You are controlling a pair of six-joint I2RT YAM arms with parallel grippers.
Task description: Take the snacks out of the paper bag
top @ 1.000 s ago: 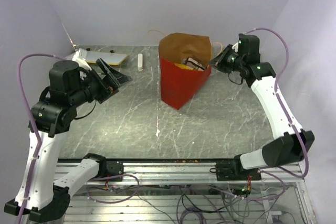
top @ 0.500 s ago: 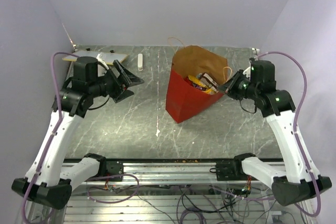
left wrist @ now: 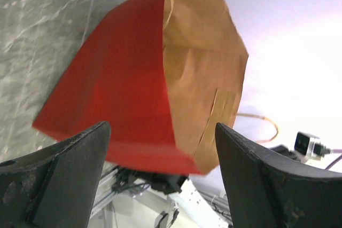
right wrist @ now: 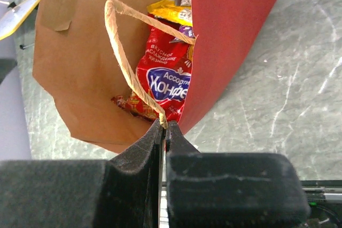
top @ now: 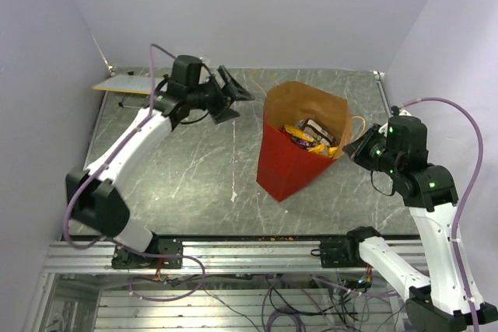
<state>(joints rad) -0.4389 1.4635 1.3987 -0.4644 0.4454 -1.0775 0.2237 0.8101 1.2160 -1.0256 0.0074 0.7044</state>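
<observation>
The paper bag (top: 289, 162), red outside and brown inside, leans open-mouthed on the table right of centre. Snacks (top: 313, 134) lie inside it: a large red packet (right wrist: 164, 78) with a blue logo and a yellow one (right wrist: 170, 11) above it. My right gripper (top: 352, 148) is shut on the base of the bag's string handle (right wrist: 124, 57) at the rim (right wrist: 164, 125). My left gripper (top: 236, 94) hangs open in the air to the bag's left. In the left wrist view its fingers (left wrist: 64, 169) frame the bag's red side (left wrist: 117, 84), apart from it.
A flat tan board (top: 124, 83) lies at the back left corner. Lilac walls close the table on three sides. A metal rail (top: 249, 253) with cables runs along the near edge. The bag's second handle (left wrist: 262, 126) sticks out from its far rim.
The right gripper has drawn the bag rightward and nearer by its handle. The left arm has swung from the table's left to the back middle, close to the bag, jaws a little narrower.
</observation>
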